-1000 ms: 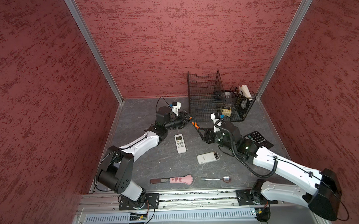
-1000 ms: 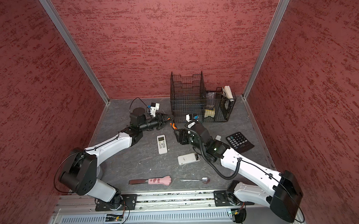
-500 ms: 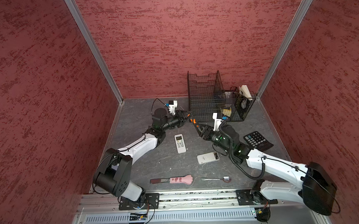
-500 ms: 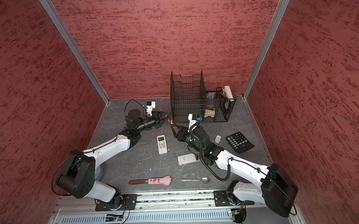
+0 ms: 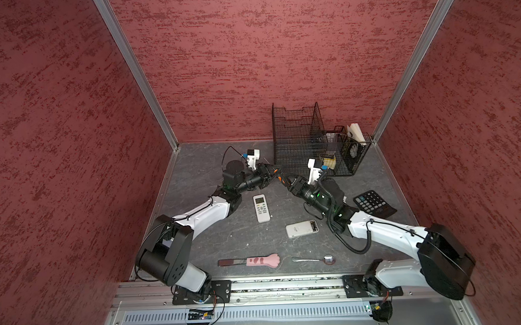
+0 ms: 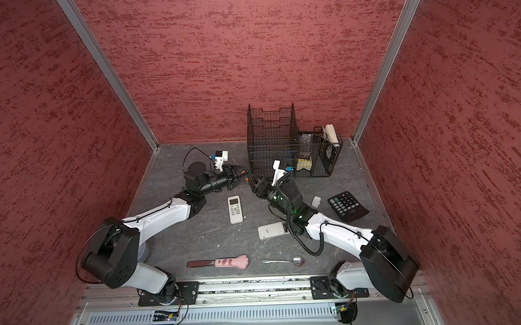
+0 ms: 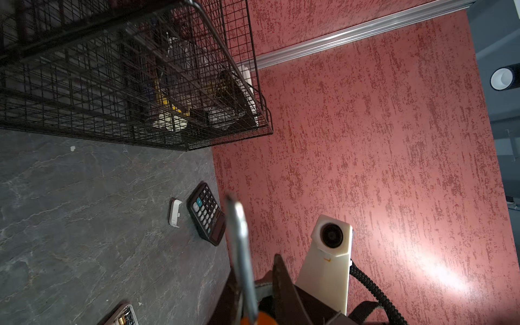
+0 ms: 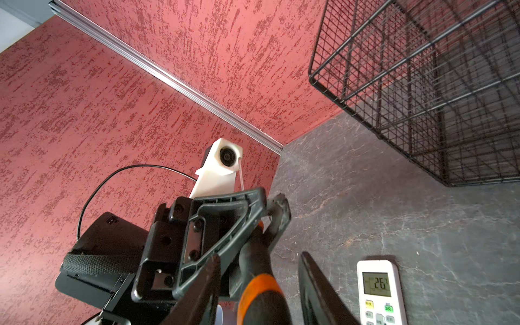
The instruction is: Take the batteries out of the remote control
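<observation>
A white remote control (image 5: 301, 228) (image 6: 271, 230) lies face down with its back compartment open. The batteries (image 7: 123, 319) show in it as dark cylinders with gold ends. Its white cover (image 7: 175, 212) (image 6: 316, 201) lies beside the calculator. Another white remote (image 5: 261, 208) (image 8: 378, 292) lies display up. My left gripper (image 5: 273, 171) (image 7: 254, 270) is shut on an orange-handled screwdriver (image 5: 279, 177) (image 8: 259, 284), whose steel shaft (image 7: 239, 239) shows blurred. My right gripper (image 5: 284, 180) (image 8: 260, 254) is open around the handle, with a gap on one side.
A tall black wire basket (image 5: 297, 143) and a lower wire organiser (image 5: 349, 153) stand at the back, close to both grippers. A black calculator (image 5: 372, 203) lies on the right. A pink paw-shaped spatula (image 5: 257, 260) and a spoon (image 5: 315, 260) lie near the front edge.
My right gripper has moved back and left up to the left gripper, and its jaws have narrowed around the screwdriver handle. The left gripper has kept its hold and shifted slightly.
</observation>
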Motion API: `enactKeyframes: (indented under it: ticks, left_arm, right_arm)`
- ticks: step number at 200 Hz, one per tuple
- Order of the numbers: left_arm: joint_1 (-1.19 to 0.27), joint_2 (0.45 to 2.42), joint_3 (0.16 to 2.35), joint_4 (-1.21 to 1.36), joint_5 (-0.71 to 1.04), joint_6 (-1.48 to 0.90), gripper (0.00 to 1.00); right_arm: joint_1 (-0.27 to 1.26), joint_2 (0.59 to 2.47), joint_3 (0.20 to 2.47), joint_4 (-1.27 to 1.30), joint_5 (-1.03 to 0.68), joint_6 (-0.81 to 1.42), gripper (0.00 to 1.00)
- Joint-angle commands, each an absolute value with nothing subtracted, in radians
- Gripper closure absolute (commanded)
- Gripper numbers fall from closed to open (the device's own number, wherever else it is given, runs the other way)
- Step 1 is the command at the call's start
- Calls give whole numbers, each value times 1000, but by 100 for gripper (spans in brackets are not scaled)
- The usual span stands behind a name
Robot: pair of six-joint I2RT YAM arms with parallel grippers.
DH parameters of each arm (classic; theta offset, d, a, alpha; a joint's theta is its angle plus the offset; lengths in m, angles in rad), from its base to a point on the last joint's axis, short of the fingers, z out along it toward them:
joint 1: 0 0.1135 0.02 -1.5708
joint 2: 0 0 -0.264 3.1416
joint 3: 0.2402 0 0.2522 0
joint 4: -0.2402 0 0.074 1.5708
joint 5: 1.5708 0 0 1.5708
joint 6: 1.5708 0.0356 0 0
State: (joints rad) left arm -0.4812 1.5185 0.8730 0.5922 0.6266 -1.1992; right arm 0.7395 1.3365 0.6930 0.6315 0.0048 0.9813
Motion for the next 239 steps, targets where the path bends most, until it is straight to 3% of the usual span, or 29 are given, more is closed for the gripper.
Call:
enactKeyframes:
  ticks: [1,97,239]
  left_arm:
    - [-487,1497,871,629,623,-1198,100]
    - [-485,1500,872,638,617,-1195,100]
    - [-463,1488,897,619,608,-1173,100]
  right_arm:
    - [732,1357,744,686,-39,1023,55]
    - [733,1402,762,702,-74,1061,60]
    - [735,1378,713,698,-69,1092,55]
